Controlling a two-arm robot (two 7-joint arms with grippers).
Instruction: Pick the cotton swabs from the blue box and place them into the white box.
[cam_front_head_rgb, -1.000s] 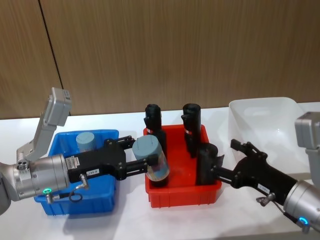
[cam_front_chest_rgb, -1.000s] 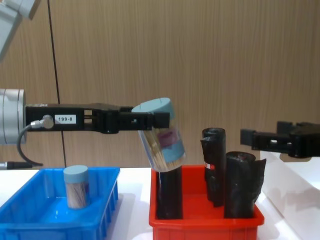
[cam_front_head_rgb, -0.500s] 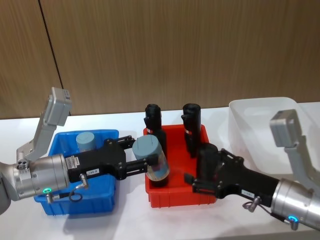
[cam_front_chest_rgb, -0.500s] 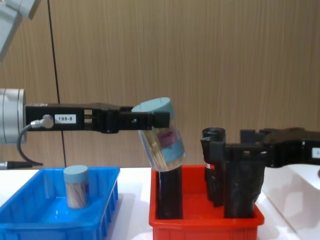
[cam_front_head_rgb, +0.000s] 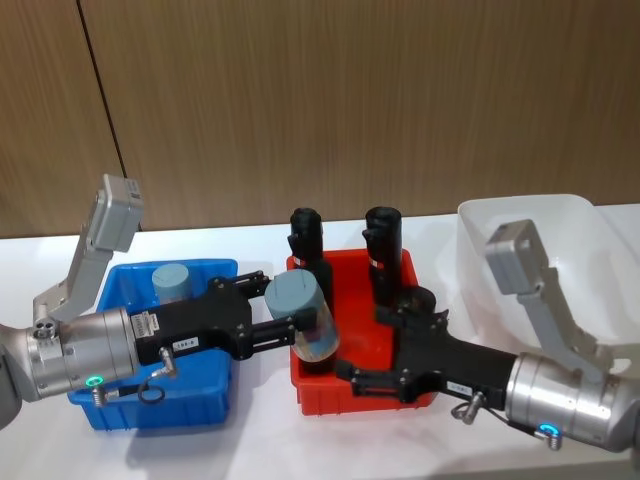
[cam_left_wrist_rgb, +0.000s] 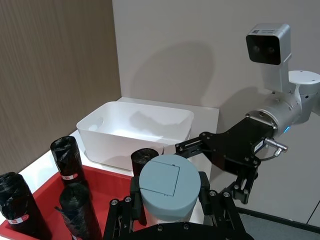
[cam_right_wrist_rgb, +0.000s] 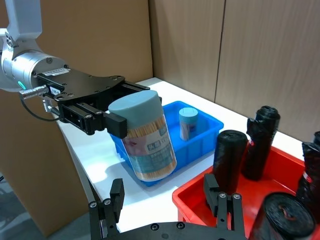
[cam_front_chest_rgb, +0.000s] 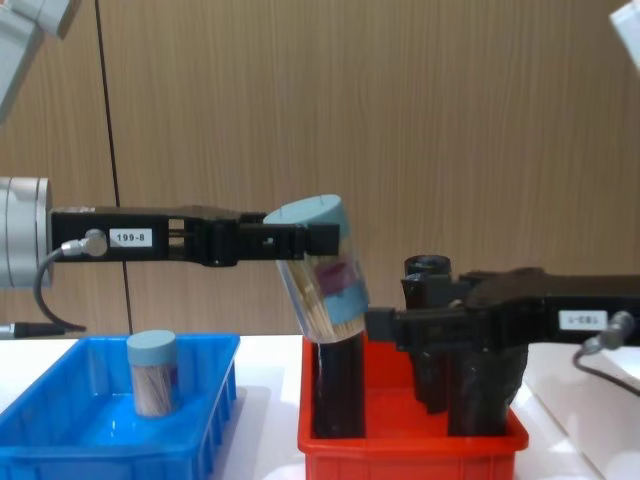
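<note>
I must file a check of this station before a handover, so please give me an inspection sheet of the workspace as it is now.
Surface: white table, carrying three bins in a row.
Job's things: one clear cylindrical cotton swab jar with a grey-blue lid, held tilted above the left end of the red plastic bin; second jar upright in the shallow blue plastic bin; tall white plastic bin, nothing seen inside.
Clutter: four black rolls standing in the red plastic bin.
Grippers: left gripper shut on the tilted jar; right gripper open over the red plastic bin, close to that jar.
Cables: black cable loop at the left wrist.
Surroundings: brown wood-panel wall.
</note>
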